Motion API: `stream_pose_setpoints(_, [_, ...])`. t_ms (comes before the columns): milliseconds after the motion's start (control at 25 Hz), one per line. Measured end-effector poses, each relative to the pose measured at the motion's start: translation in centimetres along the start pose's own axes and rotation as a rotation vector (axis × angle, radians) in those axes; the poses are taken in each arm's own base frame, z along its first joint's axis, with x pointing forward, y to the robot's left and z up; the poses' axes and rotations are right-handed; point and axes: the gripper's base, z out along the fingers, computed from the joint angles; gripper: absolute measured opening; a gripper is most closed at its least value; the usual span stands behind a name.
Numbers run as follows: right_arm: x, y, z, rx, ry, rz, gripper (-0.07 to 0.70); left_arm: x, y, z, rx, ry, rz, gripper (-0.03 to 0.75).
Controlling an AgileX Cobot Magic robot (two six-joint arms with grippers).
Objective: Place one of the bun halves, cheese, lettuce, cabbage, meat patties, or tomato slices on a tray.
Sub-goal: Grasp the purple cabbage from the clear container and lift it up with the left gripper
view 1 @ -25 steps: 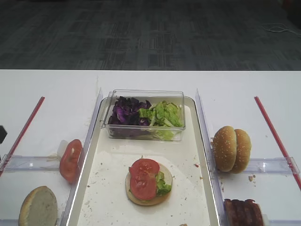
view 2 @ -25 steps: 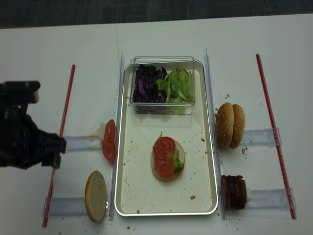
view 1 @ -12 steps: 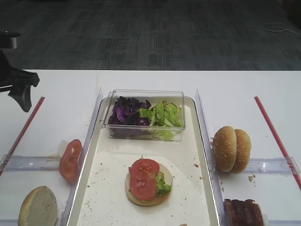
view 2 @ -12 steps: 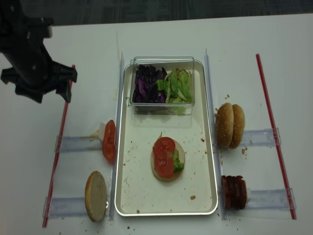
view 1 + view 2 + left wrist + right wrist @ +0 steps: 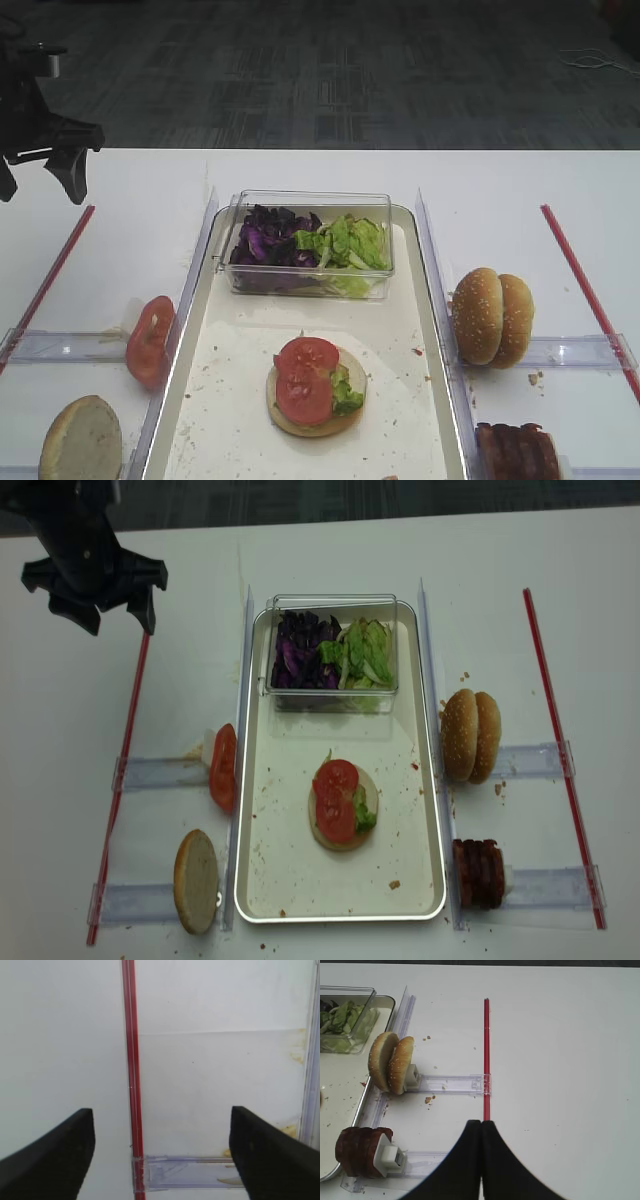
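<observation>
The off-white tray (image 5: pixel 340 917) (image 5: pixel 240 410) holds a bun half topped with lettuce and tomato slices (image 5: pixel 338 802) (image 5: pixel 308 380). A clear box at its far end holds purple cabbage (image 5: pixel 298 650) (image 5: pixel 265 238) and green lettuce (image 5: pixel 365 652) (image 5: pixel 348 240). A tomato slice (image 5: pixel 223 768) and a bun half (image 5: pixel 197 880) stand left of the tray. More bun halves (image 5: pixel 472 735) (image 5: pixel 391 1062) and meat patties (image 5: pixel 478 872) (image 5: pixel 357 1151) stand to its right. No cheese shows. My left gripper (image 5: pixel 118 622) (image 5: pixel 40 188) (image 5: pixel 160 1155) hangs open and empty at the far left. My right gripper (image 5: pixel 481 1123) is part open and empty.
Red strips (image 5: pixel 125 750) (image 5: pixel 560 750) (image 5: pixel 131 1075) run along both sides of the table. Clear plastic rails (image 5: pixel 160 773) (image 5: pixel 447 1083) hold the ingredients beside the tray. Crumbs lie on the tray and near the right buns.
My left gripper has swung from the near left of the table up to the far left, staying open. Nothing else has moved.
</observation>
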Motion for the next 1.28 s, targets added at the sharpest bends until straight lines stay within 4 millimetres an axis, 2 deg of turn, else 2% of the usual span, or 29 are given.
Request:
stream_pose_setpoints(480, [0.0,0.0,0.0,0.000,0.000,0.000,0.315,0.0,-0.1,0.2,0.000,0.011,0.008,0.546])
stream_pose_setpoints(640, [0.0,0.0,0.0,0.000,0.000,0.000,0.315,-0.1,-1.6,0.1,0.009,0.001,0.045,0.546])
stream_pose_setpoints(760, [0.0,0.0,0.0,0.000,0.000,0.000,0.315,0.1,-4.4,-0.1,0.048,-0.003,0.096,0.546])
stream_pose_setpoints(1120, [0.0,0.0,0.0,0.000,0.000,0.000,0.315,2.5,-15.5,-1.0,0.157,-0.081,0.340,0.546])
stream_pose_setpoints(1280, [0.0,0.0,0.0,0.000,0.000,0.000,0.315,3.5,-18.4,-1.4,0.185,-0.123,0.410,0.546])
